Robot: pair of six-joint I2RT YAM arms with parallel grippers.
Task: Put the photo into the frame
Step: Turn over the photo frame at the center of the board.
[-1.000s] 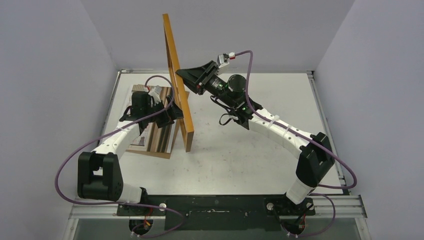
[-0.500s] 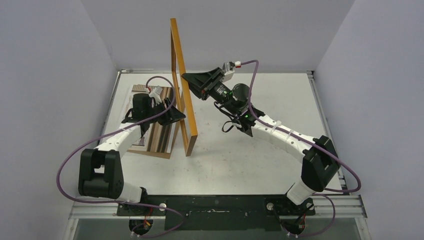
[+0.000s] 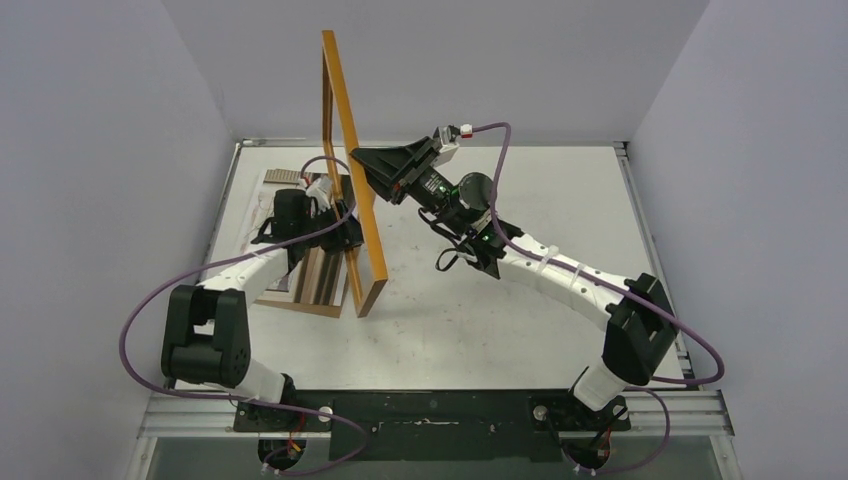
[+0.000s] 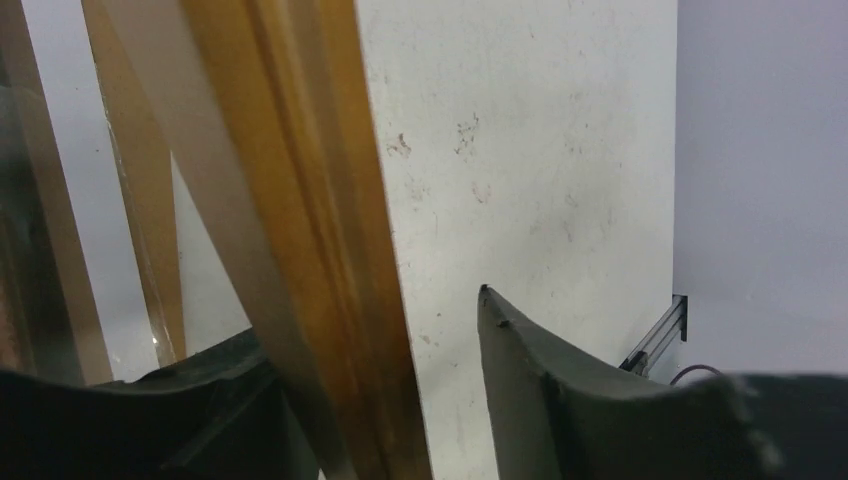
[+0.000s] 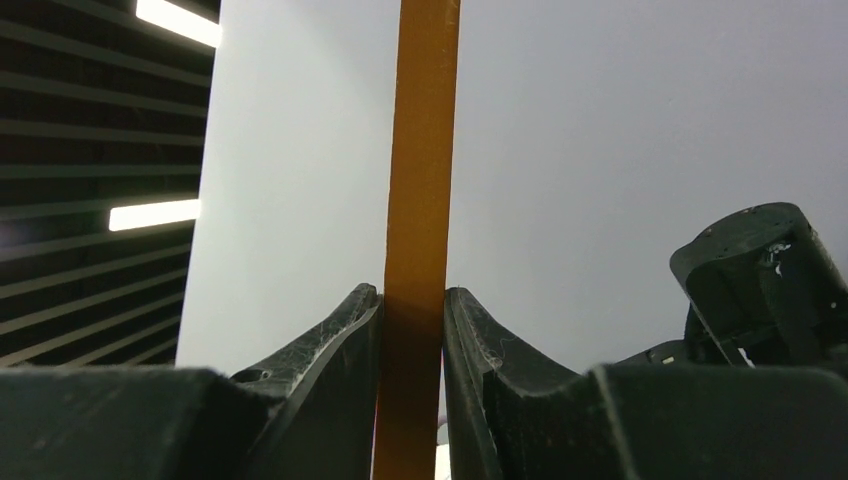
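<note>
— Over the white table (image 3: 520, 310), toward nine o'clock of the middle, what is being held up?

— The frame (image 3: 374, 255) is being held off the table on edge, nearly upright and leaning slightly. Its bottom rail is running roughly from twelve to six o'clock, and its top is rising past the back edge of the table.

— Who is holding it?

— The right gripper (image 3: 362, 168) is reaching in from three o'clock. In its wrist view both fingers are pressing flat against the orange rail, pinching it between them.

— And the left gripper (image 3: 345, 225)?

— It is coming in low from nine o'clock and straddling a rail of the frame. Its fingers (image 4: 530, 380) are standing spread: the rail is lying close against one, while a gap of table is showing beside the other. It is not clamping.

— Where is the photo (image 3: 318, 275) lying?

— Flat on the table at nine o'clock of the frame, striped side up, partly under the left arm. It is lying outside the frame, just beside the bottom rail.
</note>
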